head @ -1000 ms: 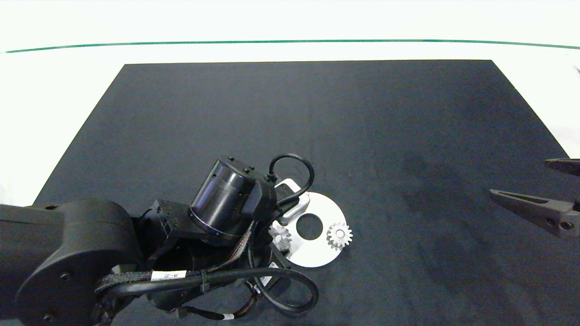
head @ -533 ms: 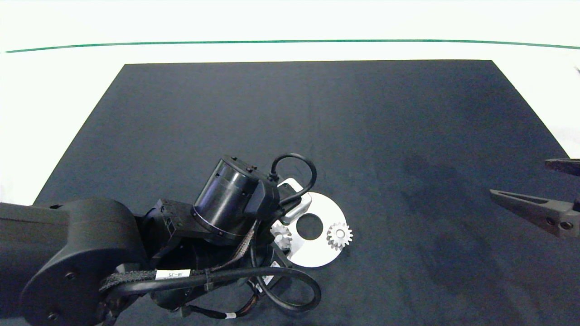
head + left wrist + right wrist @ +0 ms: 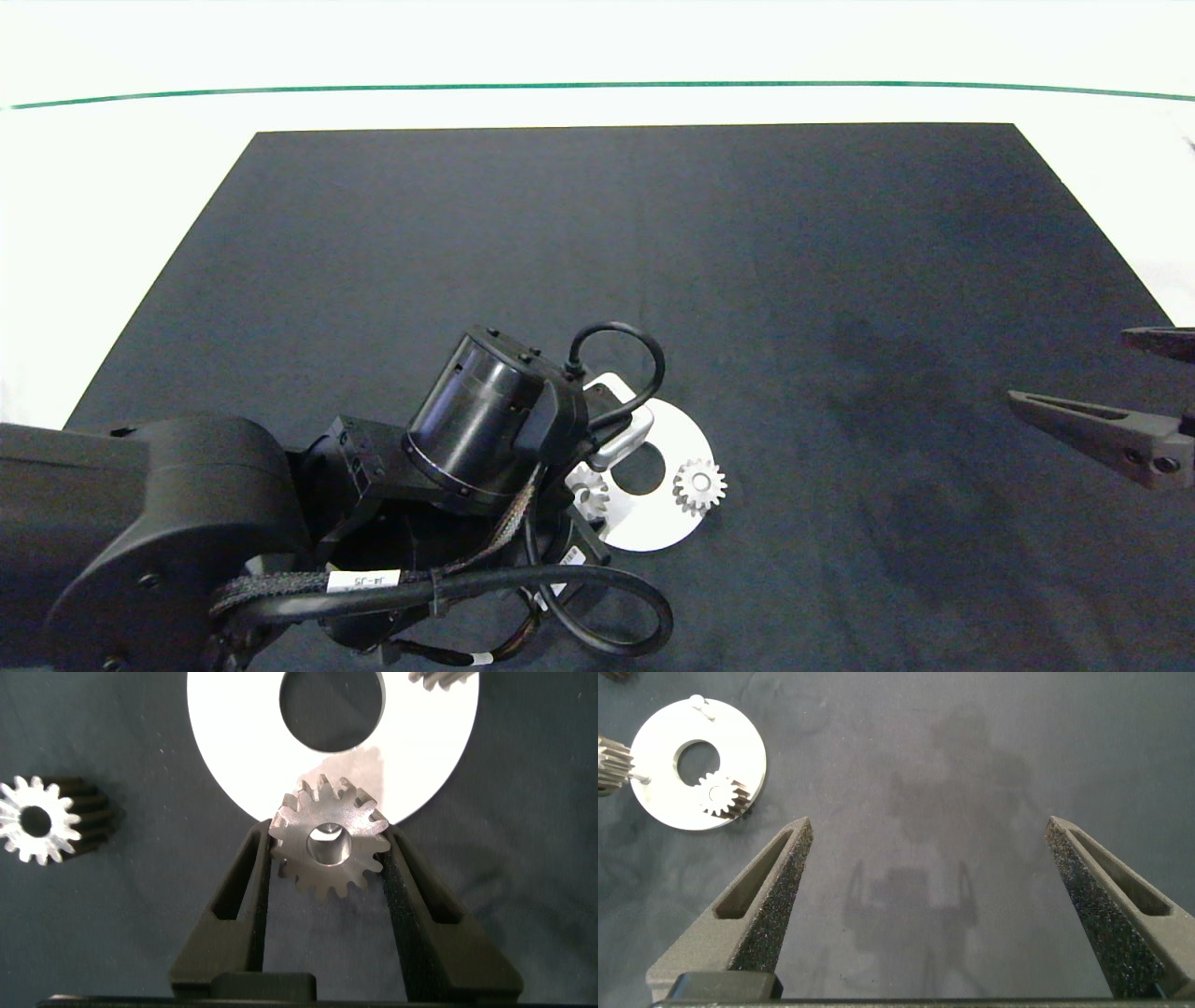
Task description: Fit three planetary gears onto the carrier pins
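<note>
head view: left arm covers the near-left part of the white disc (image 3: 658,523) and most of one gear (image 3: 590,492). left wrist view: another gear (image 3: 447,678) cut by the frame edge. carrier pins not discernible. right hand (image 3: 1134,397) cut off at the edge.

Right gripper (image 3: 929,901) open over mat (image 3: 971,765); white disc (image 3: 699,763) apparently carries one gear (image 3: 722,795)

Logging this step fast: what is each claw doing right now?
Left claw: closed on a planetary gear at the white disc's edge.
Right claw: open, empty, over bare mat.
</note>
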